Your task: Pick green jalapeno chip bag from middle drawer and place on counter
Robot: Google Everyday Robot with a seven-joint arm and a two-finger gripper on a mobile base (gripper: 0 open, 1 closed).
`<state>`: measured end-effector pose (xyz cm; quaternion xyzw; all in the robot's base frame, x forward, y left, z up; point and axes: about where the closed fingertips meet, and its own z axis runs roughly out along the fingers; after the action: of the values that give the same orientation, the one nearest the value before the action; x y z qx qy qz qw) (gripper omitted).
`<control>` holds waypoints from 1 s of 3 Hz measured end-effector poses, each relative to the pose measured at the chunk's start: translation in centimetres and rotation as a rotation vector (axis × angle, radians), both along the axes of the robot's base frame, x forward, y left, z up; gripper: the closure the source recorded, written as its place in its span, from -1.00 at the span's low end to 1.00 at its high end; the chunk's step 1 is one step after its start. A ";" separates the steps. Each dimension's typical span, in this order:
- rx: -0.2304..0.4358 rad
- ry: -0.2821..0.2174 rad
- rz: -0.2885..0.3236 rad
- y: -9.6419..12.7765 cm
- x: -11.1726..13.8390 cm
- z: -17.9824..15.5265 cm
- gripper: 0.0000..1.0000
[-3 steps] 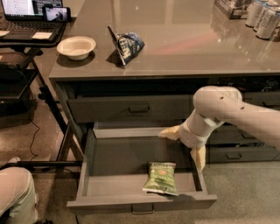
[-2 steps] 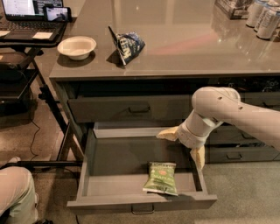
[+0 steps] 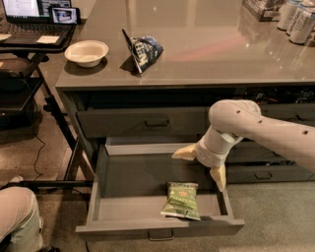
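The green jalapeno chip bag (image 3: 181, 199) lies flat on the floor of the open middle drawer (image 3: 158, 229), near its front right. My gripper (image 3: 197, 172) hangs over the drawer's right rear part, above and just behind the bag and not touching it. Its two pale fingers (image 3: 184, 152) are spread wide, one pointing left and one pointing down, with nothing between them. The counter (image 3: 211, 44) stretches above the drawers.
A dark blue-and-white chip bag (image 3: 142, 49) and a white bowl (image 3: 86, 51) sit on the counter's left part. Cans (image 3: 294, 17) stand at its far right. A black side table with a laptop (image 3: 29, 10) is on the left. A person's knee (image 3: 17, 216) is at bottom left.
The gripper has edged slightly to the left over the drawer, still spread open. The green bag has not moved.
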<state>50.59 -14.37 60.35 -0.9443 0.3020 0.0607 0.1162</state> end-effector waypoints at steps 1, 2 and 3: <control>0.003 0.014 0.090 1.2 0.9 -3.4 -1.00; 0.012 0.022 0.170 1.7 2.0 -7.7 -1.00; 0.030 0.038 0.213 1.6 2.9 -11.4 -1.00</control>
<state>53.51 -12.73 48.93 -0.9679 0.2010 0.0953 0.1174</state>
